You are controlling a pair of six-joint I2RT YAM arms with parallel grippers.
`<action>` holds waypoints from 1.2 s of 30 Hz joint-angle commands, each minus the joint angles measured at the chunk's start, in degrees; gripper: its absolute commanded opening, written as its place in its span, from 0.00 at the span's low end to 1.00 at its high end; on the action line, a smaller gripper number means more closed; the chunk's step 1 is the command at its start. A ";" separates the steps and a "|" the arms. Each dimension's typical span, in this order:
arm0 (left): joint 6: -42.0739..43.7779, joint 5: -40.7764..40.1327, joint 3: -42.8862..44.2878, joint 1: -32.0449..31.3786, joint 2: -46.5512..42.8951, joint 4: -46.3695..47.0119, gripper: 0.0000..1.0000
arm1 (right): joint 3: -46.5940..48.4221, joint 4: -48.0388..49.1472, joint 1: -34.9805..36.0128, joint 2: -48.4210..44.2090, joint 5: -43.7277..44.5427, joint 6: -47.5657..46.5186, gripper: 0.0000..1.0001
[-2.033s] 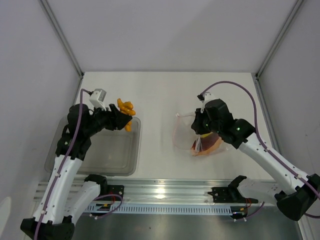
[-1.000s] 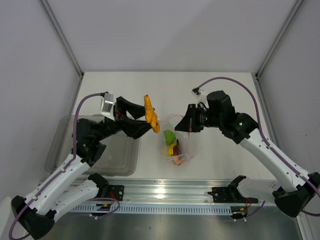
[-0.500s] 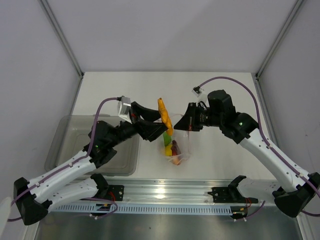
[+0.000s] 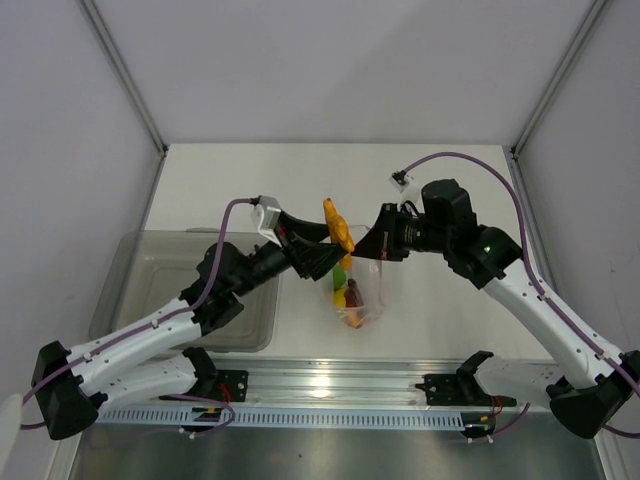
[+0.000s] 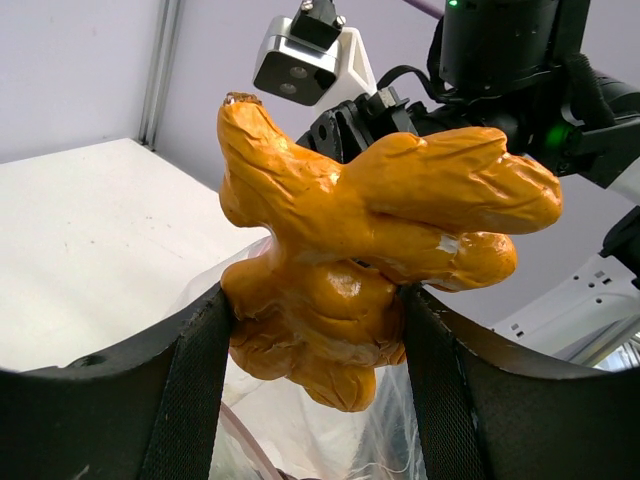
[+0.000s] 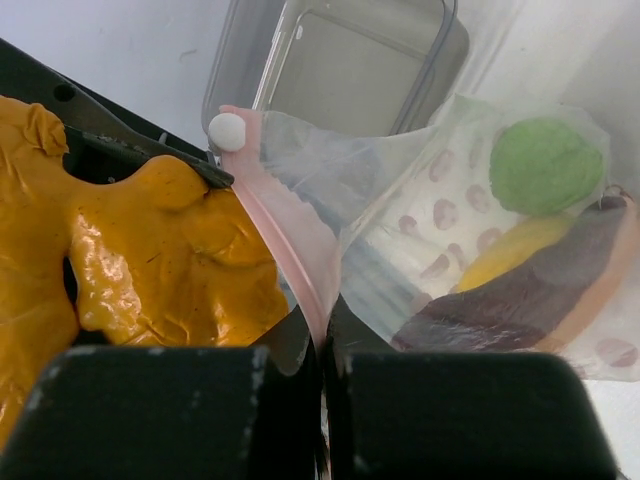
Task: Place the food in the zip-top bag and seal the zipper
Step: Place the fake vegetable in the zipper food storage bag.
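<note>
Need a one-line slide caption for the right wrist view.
Right gripper pinches the pink zipper strip of the clear dotted plastic bag, knobbly orange toy food beside its mouth.

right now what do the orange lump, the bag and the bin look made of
The orange lump looks like moulded rubber or soft plastic: glossy, wrinkled skin. The bag is thin clear plastic film, creased, see-through, pink-dotted. The bin seems rigid translucent grey plastic, smooth with rounded corners.
</note>
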 commanded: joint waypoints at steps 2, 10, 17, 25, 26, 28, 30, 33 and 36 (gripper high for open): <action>1.48 -1.46 -0.74 -0.70 0.49 2.27 0.51 | -0.16 3.30 -0.36 -1.54 -1.78 0.65 0.00; 2.70 1.53 -0.13 -1.93 0.05 2.62 0.52 | -1.22 3.57 -0.71 -1.98 -1.86 0.65 0.00; 5.07 1.53 1.19 -5.09 -1.79 -0.71 0.55 | -1.74 3.65 -0.89 -2.15 -1.95 0.65 0.00; 5.08 -0.93 -1.45 -5.80 -2.76 -1.86 0.62 | -2.10 4.01 -1.07 -2.42 -2.39 0.74 0.00; 5.25 -1.02 -1.62 -5.80 -2.50 -2.03 0.67 | -2.01 4.01 -1.07 -2.50 -2.39 0.74 0.00; 5.69 -1.02 -1.01 -5.80 -1.62 -2.65 0.73 | -2.01 4.01 -1.15 -2.59 -2.48 0.83 0.00; 5.87 -0.84 -0.39 -5.80 -0.22 -3.79 0.79 | -2.01 4.01 -1.15 -2.86 -2.48 0.91 0.00; 5.08 -1.46 -0.04 -5.80 0.66 -4.50 0.94 | -2.01 3.83 -1.07 -3.21 -2.39 0.91 0.00; 4.90 -2.42 -1.44 -5.80 -0.73 -3.45 1.00 | -2.18 3.30 -1.15 -3.73 -2.13 0.83 0.00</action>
